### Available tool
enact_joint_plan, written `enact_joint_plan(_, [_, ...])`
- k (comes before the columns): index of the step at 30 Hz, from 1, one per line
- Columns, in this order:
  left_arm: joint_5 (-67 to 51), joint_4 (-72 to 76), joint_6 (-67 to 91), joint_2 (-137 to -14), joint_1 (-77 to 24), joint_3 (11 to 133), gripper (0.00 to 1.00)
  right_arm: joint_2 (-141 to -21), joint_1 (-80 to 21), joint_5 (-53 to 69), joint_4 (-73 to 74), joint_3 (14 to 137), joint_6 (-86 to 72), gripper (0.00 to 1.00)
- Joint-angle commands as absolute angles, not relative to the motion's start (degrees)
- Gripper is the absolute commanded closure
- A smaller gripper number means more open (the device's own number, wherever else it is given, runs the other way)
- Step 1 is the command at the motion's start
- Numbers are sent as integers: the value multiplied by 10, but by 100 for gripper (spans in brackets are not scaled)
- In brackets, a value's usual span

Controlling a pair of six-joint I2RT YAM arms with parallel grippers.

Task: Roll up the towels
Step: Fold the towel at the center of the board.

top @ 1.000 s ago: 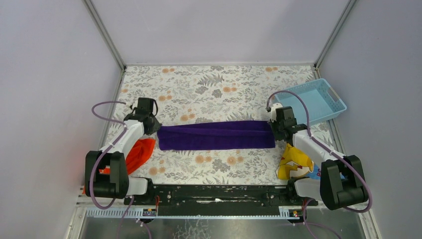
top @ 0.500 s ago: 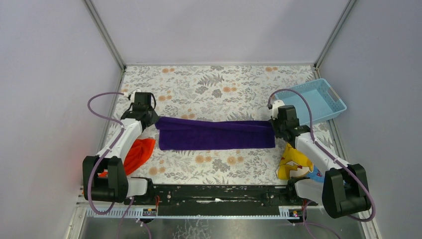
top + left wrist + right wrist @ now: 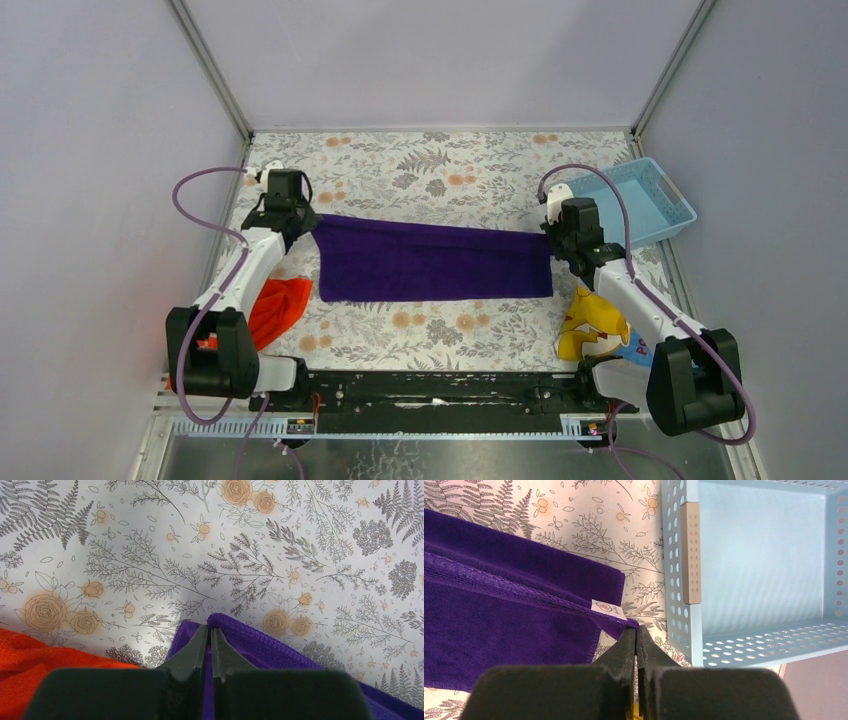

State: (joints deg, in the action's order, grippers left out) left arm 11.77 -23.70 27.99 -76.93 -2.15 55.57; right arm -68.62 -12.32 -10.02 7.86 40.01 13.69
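Soft, even light without glare fills every view; a faint grey shadow falls on the worktop (image 3: 310,525) just beyond the left gripper (image 3: 210,632).

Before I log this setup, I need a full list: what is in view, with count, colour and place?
purple towel: one, deep purple, spread across the middle of the table
orange-red towel: one, orange-red, bunched at the near left, beside the left arm
printed cloth: one, yellow with some blue, crumpled at the near right, partly under the right arm
basket: one, light blue perforated plastic, far right corner, nothing visible inside
table cover: one, white with grey and orange floral print, under everything
left gripper: one, black, shut on the purple towel's far left corner
right gripper: one, black, shut on the purple towel's far right corner
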Motion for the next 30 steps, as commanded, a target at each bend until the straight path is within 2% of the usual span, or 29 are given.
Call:
enact_joint_plan(1, [163,-229,289,-740,-12,531,100,-668,-118,-149,85,419,154,100])
enact_joint_plan(11, [183,-256,335,-665,-12,405,100,-656,-118,-153,111,383,135,100])
enact_joint_plan(30, [134,-275,398,-676,-11,354,100,-694,-118,-103,187,384,114,99])
